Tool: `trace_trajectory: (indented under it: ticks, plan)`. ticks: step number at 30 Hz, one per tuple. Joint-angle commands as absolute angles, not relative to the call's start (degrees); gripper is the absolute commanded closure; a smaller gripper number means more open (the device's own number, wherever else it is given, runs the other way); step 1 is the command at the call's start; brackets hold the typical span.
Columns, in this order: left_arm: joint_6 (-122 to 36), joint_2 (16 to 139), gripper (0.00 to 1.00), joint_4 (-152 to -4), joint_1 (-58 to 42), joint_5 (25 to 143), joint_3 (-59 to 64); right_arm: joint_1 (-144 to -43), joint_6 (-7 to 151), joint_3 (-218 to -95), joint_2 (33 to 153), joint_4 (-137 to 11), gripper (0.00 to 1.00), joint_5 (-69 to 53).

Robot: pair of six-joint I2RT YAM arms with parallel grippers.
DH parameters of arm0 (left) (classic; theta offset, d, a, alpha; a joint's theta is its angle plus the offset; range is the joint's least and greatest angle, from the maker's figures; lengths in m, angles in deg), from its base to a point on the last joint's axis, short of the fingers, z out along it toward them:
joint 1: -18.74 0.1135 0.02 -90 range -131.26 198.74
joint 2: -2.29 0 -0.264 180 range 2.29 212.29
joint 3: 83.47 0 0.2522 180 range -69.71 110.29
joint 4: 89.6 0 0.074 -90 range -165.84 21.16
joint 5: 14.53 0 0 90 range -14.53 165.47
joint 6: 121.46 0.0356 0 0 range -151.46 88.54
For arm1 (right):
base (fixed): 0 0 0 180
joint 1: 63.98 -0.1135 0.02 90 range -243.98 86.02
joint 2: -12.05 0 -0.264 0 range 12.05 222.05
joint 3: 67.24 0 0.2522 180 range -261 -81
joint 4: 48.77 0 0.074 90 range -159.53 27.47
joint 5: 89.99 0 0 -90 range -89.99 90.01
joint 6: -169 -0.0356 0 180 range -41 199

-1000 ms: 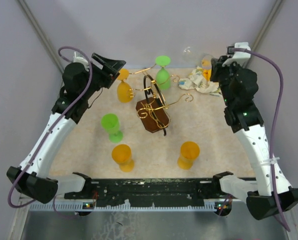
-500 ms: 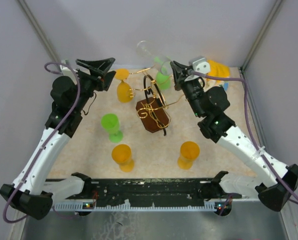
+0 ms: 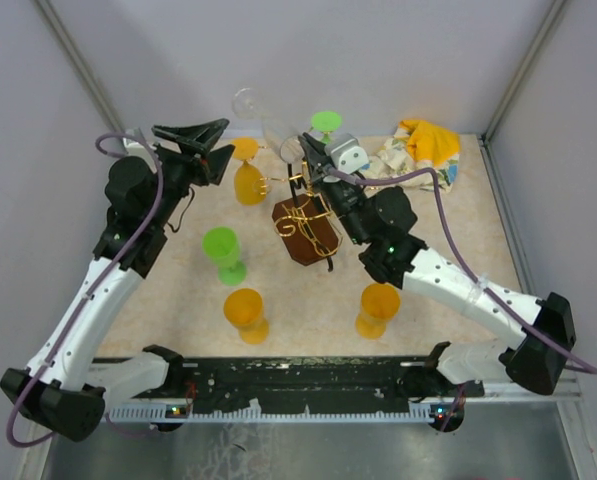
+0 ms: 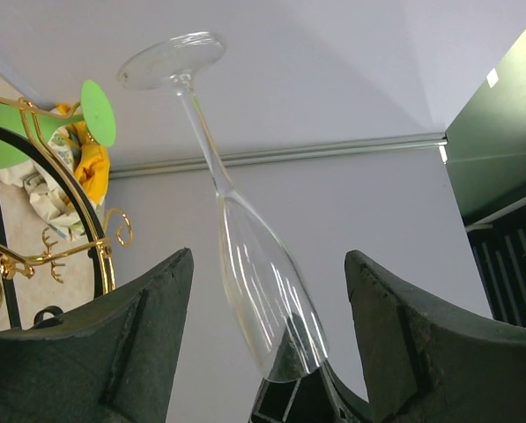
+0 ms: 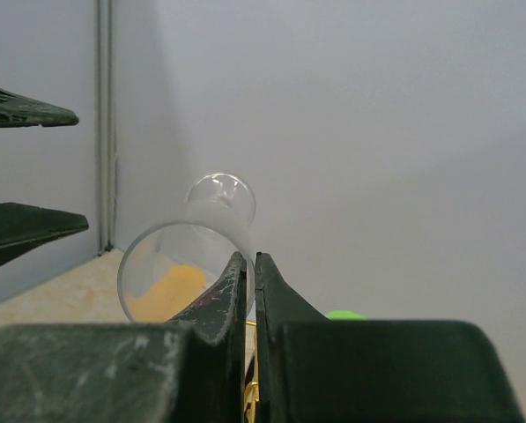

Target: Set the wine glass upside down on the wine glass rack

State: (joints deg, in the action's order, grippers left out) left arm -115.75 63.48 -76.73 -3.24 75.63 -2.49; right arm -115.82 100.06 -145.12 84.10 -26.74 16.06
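A clear wine glass [image 3: 268, 125] is held tilted in the air, its foot [image 3: 246, 101] up and to the back left. My right gripper [image 3: 303, 150] is shut on its rim, one finger inside the bowl [image 5: 188, 273] and one outside. The glass is above the back left of the wine glass rack [image 3: 303, 215], which is gold wire on a dark brown base. My left gripper [image 3: 223, 140] is open and empty, just left of the glass. In the left wrist view the glass [image 4: 263, 291] shows between the spread fingers without touching them, and the rack's wire [image 4: 69, 251] is at the left.
An orange glass [image 3: 248, 182] and a green glass [image 3: 326, 123] hang on the rack. A green glass [image 3: 223, 250] and two orange glasses [image 3: 246, 312] [image 3: 378, 308] stand on the mat in front. A crumpled yellow and white cloth [image 3: 418, 150] lies at the back right.
My right arm has swung from the back right corner leftwards with the clear glass, now above the rack beside the left gripper. The left arm shifted slightly.
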Motion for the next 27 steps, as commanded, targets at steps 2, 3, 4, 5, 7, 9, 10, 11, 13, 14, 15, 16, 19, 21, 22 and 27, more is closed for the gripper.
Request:
trace_trajectory:
  ticks: [2, 3, 4, 5, 7, 9, 10, 11, 13, 14, 15, 16, 19, 21, 22, 27]
  plan:
    - [-117.58, 64.32, 0.28, -79.07, -2.92, 77.13, -3.99, -117.49, 101.75, -144.83, 84.44, -14.81, 1.00, 17.02]
    - [-117.29, 64.70, 0.29, -79.02, -2.92, 77.89, -3.87, -117.60, 101.84, -144.98, 84.98, -14.28, 1.00, 16.99]
    - [-117.01, 65.09, 0.30, -78.62, -2.96, 78.38, -3.66, -117.67, 101.85, -145.11, 85.52, -13.68, 1.00, 16.88]
    - [-116.82, 65.25, 0.31, -78.06, -2.96, 78.67, -3.54, -117.79, 101.81, -145.34, 86.21, -13.25, 1.00, 16.70]
    - [-116.76, 65.31, 0.33, -77.52, -2.89, 78.70, -3.72, -118.15, 101.69, -146.05, 87.22, -13.12, 1.00, 16.07]
    - [-117.12, 64.95, 0.34, -77.54, -2.88, 78.24, -4.39, -118.59, 101.90, -146.50, 88.10, -13.07, 1.00, 15.96]
    - [-117.45, 64.69, 0.34, -77.75, -2.96, 77.77, -4.90, -118.95, 102.12, -146.64, 88.49, -12.93, 1.00, 15.98]
    - [-117.80, 64.38, 0.34, -78.14, -2.97, 77.38, -5.40, -119.29, 102.46, -146.73, 88.82, -12.83, 1.00, 16.08]
    - [-118.36, 63.82, 0.34, -78.93, -2.92, 76.39, -6.30, -119.76, 102.79, -146.83, 89.33, -12.83, 1.00, 16.13]
    - [-118.35, 63.63, 0.34, -79.01, -2.94, 75.94, -6.52, -119.94, 102.88, -146.83, 89.50, -12.82, 1.00, 15.96]
    - [-118.26, 63.50, 0.34, -78.87, -2.90, 75.50, -6.69, -120.14, 102.95, -146.83, 89.67, -12.77, 1.00, 15.62]
    - [-118.19, 63.39, 0.34, -78.78, -2.96, 75.07, -6.77, -120.33, 103.04, -146.83, 89.80, -12.66, 1.00, 15.43]
    - [-118.25, 63.48, 0.34, -78.41, -2.91, 74.40, -7.11, -120.91, 103.34, -147.00, 90.13, -12.43, 1.00, 15.05]
    - [-118.32, 63.77, 0.35, -78.54, -2.95, 74.04, -7.28, -121.43, 103.35, -146.86, 90.10, -12.39, 1.00, 14.72]
    - [-118.42, 64.00, 0.35, -78.57, -2.92, 73.91, -7.35, -121.65, 103.46, -146.69, 89.88, -12.43, 1.00, 14.49]
    - [-119.36, 64.94, 0.36, -80.25, -2.96, 73.31, -8.48, -123.05, 103.64, -145.35, 89.03, -12.03, 1.00, 14.17]
